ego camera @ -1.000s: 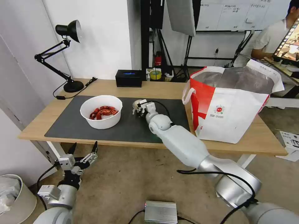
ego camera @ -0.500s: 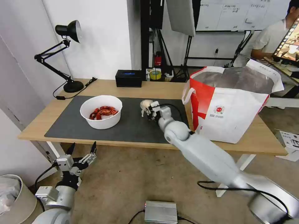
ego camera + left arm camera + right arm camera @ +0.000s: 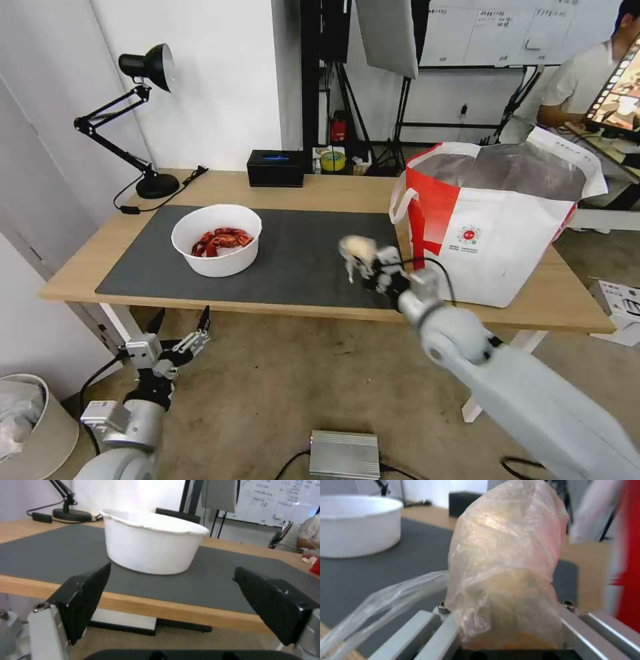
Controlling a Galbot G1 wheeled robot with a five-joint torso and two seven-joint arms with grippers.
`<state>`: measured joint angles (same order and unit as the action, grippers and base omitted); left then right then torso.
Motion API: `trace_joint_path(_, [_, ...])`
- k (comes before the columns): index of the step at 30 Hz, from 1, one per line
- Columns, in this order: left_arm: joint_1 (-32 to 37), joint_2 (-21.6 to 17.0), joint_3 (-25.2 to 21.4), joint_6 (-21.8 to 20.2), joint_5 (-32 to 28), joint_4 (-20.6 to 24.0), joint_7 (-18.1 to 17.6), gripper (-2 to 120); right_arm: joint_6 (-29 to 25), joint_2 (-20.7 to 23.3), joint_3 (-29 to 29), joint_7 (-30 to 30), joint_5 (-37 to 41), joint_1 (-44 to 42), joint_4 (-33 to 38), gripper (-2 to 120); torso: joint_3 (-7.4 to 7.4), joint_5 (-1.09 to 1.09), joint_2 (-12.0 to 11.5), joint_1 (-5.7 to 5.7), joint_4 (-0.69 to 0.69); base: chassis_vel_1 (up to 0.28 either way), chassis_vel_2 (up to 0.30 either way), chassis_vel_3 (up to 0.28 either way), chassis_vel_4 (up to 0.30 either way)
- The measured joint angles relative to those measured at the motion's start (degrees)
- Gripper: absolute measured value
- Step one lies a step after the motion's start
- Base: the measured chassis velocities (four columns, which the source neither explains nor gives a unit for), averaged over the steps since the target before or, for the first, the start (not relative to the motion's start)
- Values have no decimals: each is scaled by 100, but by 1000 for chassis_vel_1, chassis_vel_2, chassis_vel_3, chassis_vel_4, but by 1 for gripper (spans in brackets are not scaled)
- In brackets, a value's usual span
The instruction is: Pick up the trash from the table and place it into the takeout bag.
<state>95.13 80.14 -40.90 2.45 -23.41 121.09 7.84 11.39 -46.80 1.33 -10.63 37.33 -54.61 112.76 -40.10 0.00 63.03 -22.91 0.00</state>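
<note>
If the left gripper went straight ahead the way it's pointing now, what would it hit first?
Probably the white bowl: the open left gripper sits above tabletop level, short of the near edge. Once it clears the edge, the white bowl on the mat stands next in line. Height is hard to judge.

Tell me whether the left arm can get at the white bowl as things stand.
Probably yes: the left gripper hangs open short of the table edge, facing the white bowl across bare mat, but must move forward first.
</note>
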Motion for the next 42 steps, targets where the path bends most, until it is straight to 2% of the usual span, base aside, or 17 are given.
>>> trace_joint_path(1, [0, 0, 0, 0, 0, 0, 0, 100, 0, 0, 0, 0, 0, 0, 0, 6, 0, 0, 0, 0, 0, 0, 0, 0, 0])
trace_joint_path(4, [9, -1, 55, 1, 29, -6, 1, 100, -391, 33, 582, 104, -427, -900, 357, 6, 0, 0, 0, 0, 0, 0, 0, 0, 0])
trace_joint_path(6, [9, -10, 62, 1, 32, -7, 3, 100, -486, -1, 704, 144, -580, -1133, 435, 6, 0, 1, 0, 0, 0, 0, 0, 0, 0])
trace_joint_path(8, [10, -38, 72, 1, 34, -12, 6, 100, -693, -173, 1014, 198, -931, -1709, 637, 6, 0, 1, 0, 0, -1, 0, 0, 0, 0])
trace_joint_path(15, [22, -141, 129, 5, 46, -34, 82, 100, -1143, -723, 1679, 374, -1545, -2682, 969, 6, 0, 0, 0, 0, 0, 0, 0, 0, 0])
trace_joint_path(26, [32, -199, 170, 9, 64, -25, 127, 100, -1637, -1439, 2929, 788, -1767, -3710, 1357, 6, 0, 0, 0, 0, -1, 0, 0, 0, 0])
trace_joint_path(28, [32, -190, 164, 21, 87, -28, 128, 100, -1808, -1634, 3315, 888, -1607, -3864, 1539, 6, 0, 0, 0, 0, 0, 0, 0, 0, 0])
trace_joint_path(33, [36, -168, 176, 74, 168, -64, 139, 100, -1982, -1683, 3670, 889, -995, -3796, 1692, 6, -1, 0, 0, 0, 0, 0, 0, 0, 0])
trace_joint_path(36, [22, -153, 223, 80, 192, -79, 141, 100, -2015, -1497, 4024, 692, -189, -3404, 1751, 6, -1, 1, 0, 0, 0, 0, 0, 0, 0])
trace_joint_path(42, [-31, -154, 251, 81, 197, -120, 141, 100, -2005, -984, 4083, 234, 368, -2706, 1685, 6, -1, 1, -1, 0, 1, 0, 0, 0, 0])
